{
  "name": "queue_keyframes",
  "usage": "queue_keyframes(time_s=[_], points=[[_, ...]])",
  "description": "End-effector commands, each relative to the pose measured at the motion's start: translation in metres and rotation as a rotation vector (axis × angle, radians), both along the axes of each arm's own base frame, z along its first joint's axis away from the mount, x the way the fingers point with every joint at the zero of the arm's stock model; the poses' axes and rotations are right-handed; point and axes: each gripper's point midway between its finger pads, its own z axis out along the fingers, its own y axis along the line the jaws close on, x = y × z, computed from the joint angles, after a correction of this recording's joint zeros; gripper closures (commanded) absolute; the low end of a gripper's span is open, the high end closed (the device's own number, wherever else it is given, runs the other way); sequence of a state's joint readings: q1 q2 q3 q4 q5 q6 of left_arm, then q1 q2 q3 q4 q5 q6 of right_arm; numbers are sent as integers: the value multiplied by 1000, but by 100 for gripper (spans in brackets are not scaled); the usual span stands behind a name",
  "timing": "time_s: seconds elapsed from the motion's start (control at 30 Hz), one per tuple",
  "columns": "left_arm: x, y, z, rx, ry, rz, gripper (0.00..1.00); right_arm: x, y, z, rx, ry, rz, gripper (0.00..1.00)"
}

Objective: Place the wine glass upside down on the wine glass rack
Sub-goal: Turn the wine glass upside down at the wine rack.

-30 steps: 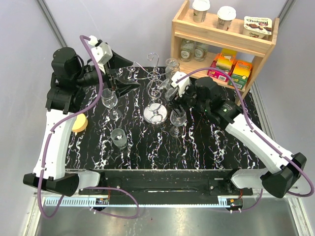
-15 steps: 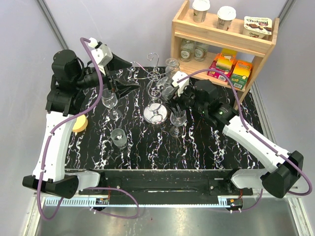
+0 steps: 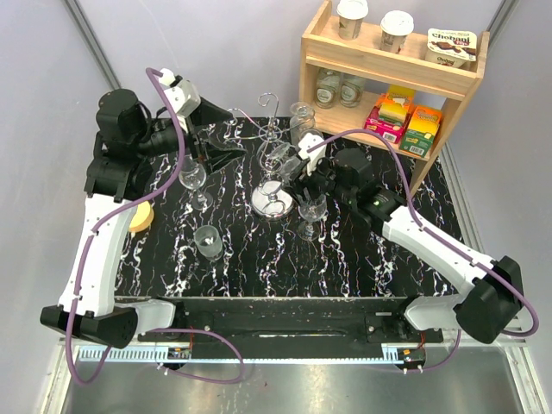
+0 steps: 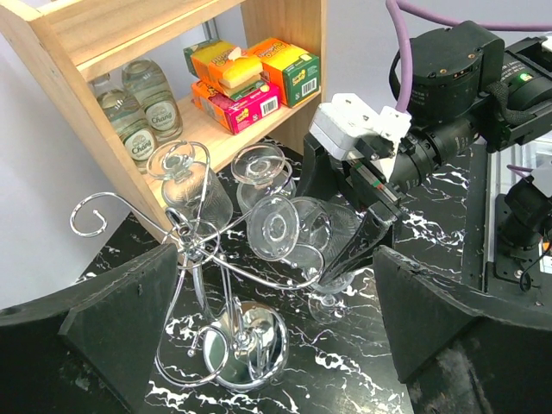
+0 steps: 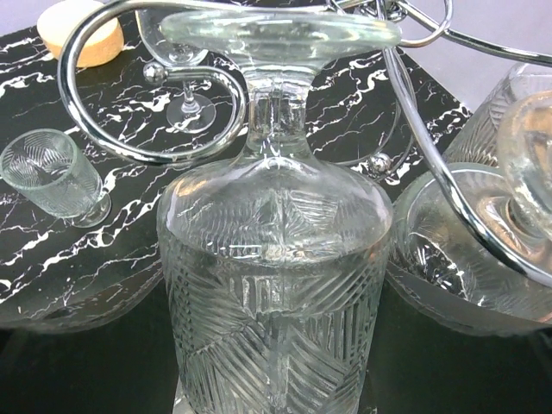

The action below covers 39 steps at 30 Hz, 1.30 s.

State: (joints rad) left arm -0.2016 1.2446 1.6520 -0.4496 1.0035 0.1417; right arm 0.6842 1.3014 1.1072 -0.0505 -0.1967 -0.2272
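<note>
1. The right tool (image 3: 297, 171) pinches the bowl of the wine glass (image 5: 276, 259). The glass is upside down at the right side of the wine glass rack (image 3: 272, 197), which stands mid-counter (image 3: 362, 259), toward the far edge.
2. The foot rides above a curled arm (image 5: 147, 157), with the stem just beside the curl's end. Whether the stem is fully inside the hook cannot be told. If the tool lets go too soon, the glass would likely slip off the wire.
3. An upright glass (image 3: 310, 210) stands on the counter close under the held one. A drop here would mean glass on glass, with chips or a break.
4. Two hung glasses (image 4: 185, 177) occupy neighbouring arms. A sideways slide could knock bowl against bowl and set them swinging.
5. The rack is thin wire on a small disc base. A firm push along the arm could tilt or skid it.
6. The left tool (image 3: 237, 131) is spread wide and holds nothing as it hovers at the rack's left. It braces nothing, and drifting inward could clip the wire arms.
</note>
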Motion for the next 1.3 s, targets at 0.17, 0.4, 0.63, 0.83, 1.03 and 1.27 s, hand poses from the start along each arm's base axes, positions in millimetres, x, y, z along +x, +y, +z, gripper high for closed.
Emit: queue_keyframes(time_s=[0.17,0.4,0.63,0.83,1.03,1.27], points=[[9,3,1,0,-55,33,1,15,18,36,156,-110,14,100],[13,3,-6,7,-46,37,1,10,34,29,205,-84,90,100],[16,4,-15,14,-33,46,1,-4,41,36,261,-87,161,100],[17,4,-20,18,-27,49,1,-1,37,46,294,-82,126,100],[15,5,-18,22,-41,53,1,15,21,45,256,-112,5,100],[15,5,-25,32,-36,48,1,14,7,46,244,-144,-48,100]])
